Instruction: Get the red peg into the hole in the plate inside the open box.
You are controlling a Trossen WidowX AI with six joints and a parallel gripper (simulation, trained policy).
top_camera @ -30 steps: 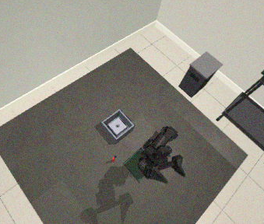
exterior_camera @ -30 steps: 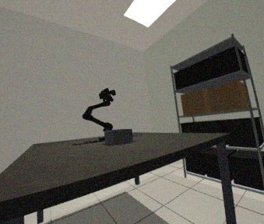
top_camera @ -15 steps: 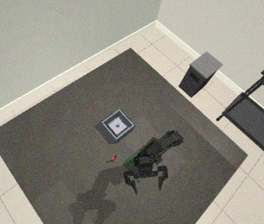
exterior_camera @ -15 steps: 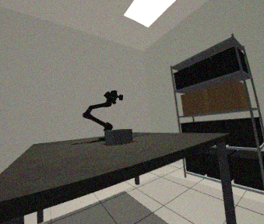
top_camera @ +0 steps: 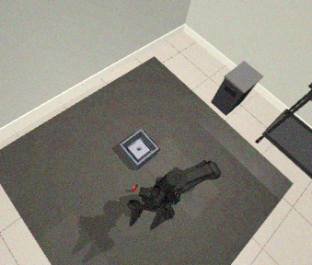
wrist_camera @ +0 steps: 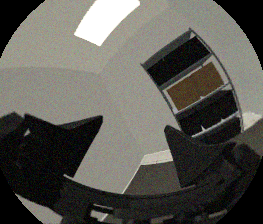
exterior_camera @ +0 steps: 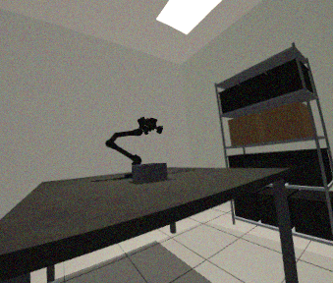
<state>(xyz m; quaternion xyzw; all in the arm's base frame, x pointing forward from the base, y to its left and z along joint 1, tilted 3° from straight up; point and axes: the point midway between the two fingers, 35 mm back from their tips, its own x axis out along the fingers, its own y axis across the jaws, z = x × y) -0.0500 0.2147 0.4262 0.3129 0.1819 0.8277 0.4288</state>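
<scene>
The red peg (top_camera: 133,188) is a small red spot low over the dark table top in the top view, just left of the arm; whether it stands or lies is too small to tell. The open grey box (top_camera: 131,137) (exterior_camera: 149,173) stands on the table behind it. Its light bottom plate (top_camera: 133,153) shows a dark hole (top_camera: 139,149) with no red in it. My gripper (top_camera: 143,226) (wrist_camera: 134,123) is open and empty, raised high above the table, its fingers spread in the wrist view. The peg is out of the wrist view.
The arm (exterior_camera: 121,136) reaches out above the table top (top_camera: 89,120) (exterior_camera: 90,201) and casts a shadow (top_camera: 96,227). A dark bin (top_camera: 243,75) and a cart (top_camera: 301,143) stand on the floor beyond the table. A shelf (exterior_camera: 267,125) (wrist_camera: 196,75) stands farther back.
</scene>
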